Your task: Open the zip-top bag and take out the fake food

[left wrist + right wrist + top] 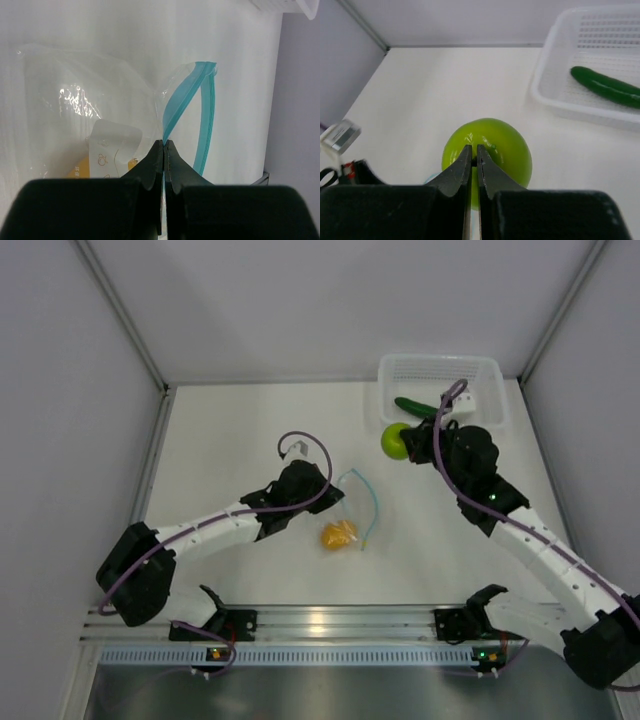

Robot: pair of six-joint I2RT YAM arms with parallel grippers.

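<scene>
Left gripper (164, 146), jaws closed on the mouth edge of the zip-top bag (75, 95), which lies at centre frame in the top view with its blue zip strip (207, 110) parted into a loop; right gripper (474, 152), jaws nearly shut, pinches the top of the lime-green ball (507, 145) just in front of the white basket (545, 90) at upper right. Bag opened; cucumber (605, 87) lies in the basket; orange fruit (338, 535) remains in the bag; dark green oval not visible

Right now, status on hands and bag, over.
Left hand shut on zip-top bag rim. Right hand pinching lime-green ball beside mesh basket. Orange fruit inside bag. Nothing blocking.
</scene>
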